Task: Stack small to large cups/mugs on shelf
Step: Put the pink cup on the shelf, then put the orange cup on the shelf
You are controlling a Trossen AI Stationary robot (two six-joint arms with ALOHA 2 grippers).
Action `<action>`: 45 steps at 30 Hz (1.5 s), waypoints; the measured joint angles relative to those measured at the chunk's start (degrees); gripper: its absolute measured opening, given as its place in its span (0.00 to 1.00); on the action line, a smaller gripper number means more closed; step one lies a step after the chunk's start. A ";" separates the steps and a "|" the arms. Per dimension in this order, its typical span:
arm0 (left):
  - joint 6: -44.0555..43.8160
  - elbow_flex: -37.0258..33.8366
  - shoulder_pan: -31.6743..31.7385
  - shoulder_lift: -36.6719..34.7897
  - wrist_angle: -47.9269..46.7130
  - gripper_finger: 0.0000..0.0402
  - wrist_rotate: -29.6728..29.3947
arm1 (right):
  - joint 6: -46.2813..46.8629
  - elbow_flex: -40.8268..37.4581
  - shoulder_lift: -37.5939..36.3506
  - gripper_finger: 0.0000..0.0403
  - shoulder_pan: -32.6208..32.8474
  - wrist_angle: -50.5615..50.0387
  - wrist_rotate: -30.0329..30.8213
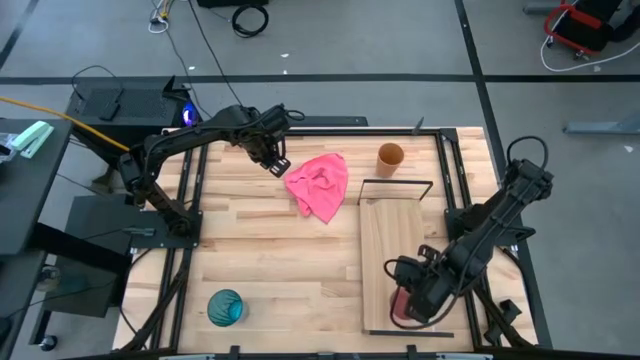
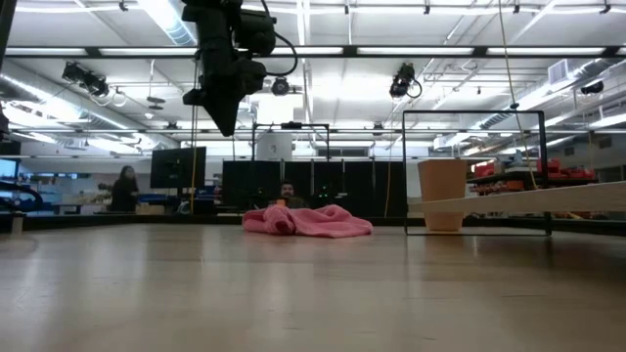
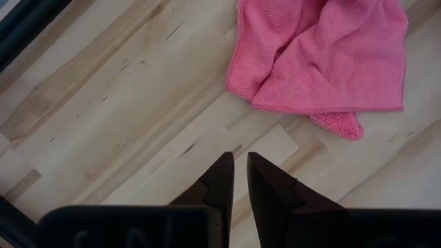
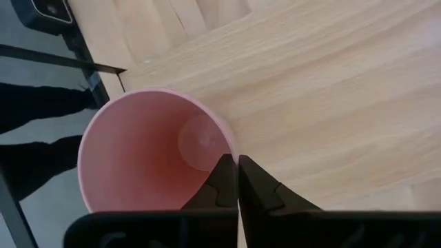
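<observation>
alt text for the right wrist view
The right gripper pinches the rim of a small translucent pink plastic cup, seen from above, open end up. The cup is held over a pale light-wood shelf board.

Setting: robotics lab or large open workshop hall. Evidence: plank-wood work surface (image 1: 260,250) framed in black metal, carrying two dark robot arms; bare grey concrete floor (image 1: 400,40) around it with loose cables (image 1: 250,16) and a yellow cord; a black equipment box (image 1: 120,103) with a lit blue indicator beside the frame. Low view: high industrial ceiling with long strip lights (image 2: 430,51) and mounted cameras, rows of dark monitors (image 2: 178,166), and a person (image 2: 125,189) standing at a distant bench.
</observation>
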 joint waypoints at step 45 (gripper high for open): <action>-0.04 0.00 -1.62 0.00 0.00 0.14 0.01 | 5.03 0.07 1.15 0.22 2.05 0.13 2.92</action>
